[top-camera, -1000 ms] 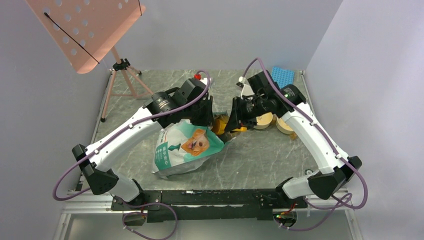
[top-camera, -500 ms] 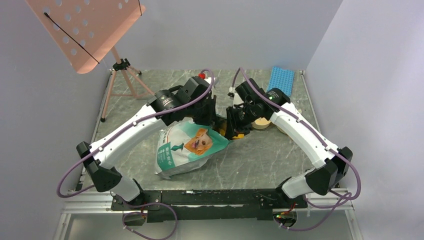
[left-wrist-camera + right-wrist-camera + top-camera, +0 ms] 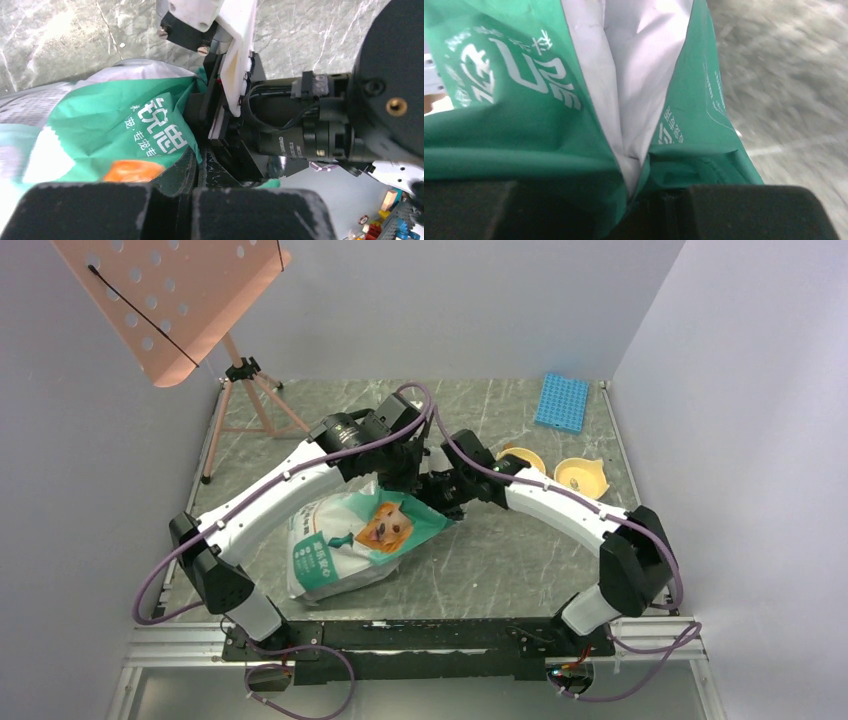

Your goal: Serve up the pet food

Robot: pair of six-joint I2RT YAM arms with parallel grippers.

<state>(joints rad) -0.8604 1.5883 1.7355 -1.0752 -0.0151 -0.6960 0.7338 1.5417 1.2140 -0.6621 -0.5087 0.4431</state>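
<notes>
The green-and-silver dog-picture bag (image 3: 355,540) lies on the table in front of the left arm. My left gripper (image 3: 408,478) is shut on the bag's top edge (image 3: 115,120), its jaws (image 3: 200,165) pinching the green film. My right gripper (image 3: 440,498) is pushed in at the bag's mouth. Folded green and white bag film (image 3: 524,125) covers that gripper's jaws (image 3: 664,192). The orange scoop it carried is hidden by the film. The pet food is hidden.
Two yellow bowls (image 3: 524,459) (image 3: 582,476) stand at the right rear. A blue rack (image 3: 560,401) lies at the back right corner. A pink music stand (image 3: 170,300) on a tripod (image 3: 245,405) occupies the back left. The right wrist (image 3: 310,135) sits very close to my left gripper.
My right arm swung left from over the bowls to the bag's mouth, carrying the orange scoop out of sight. The left arm shifted slightly and dragged the bag a little to the left.
</notes>
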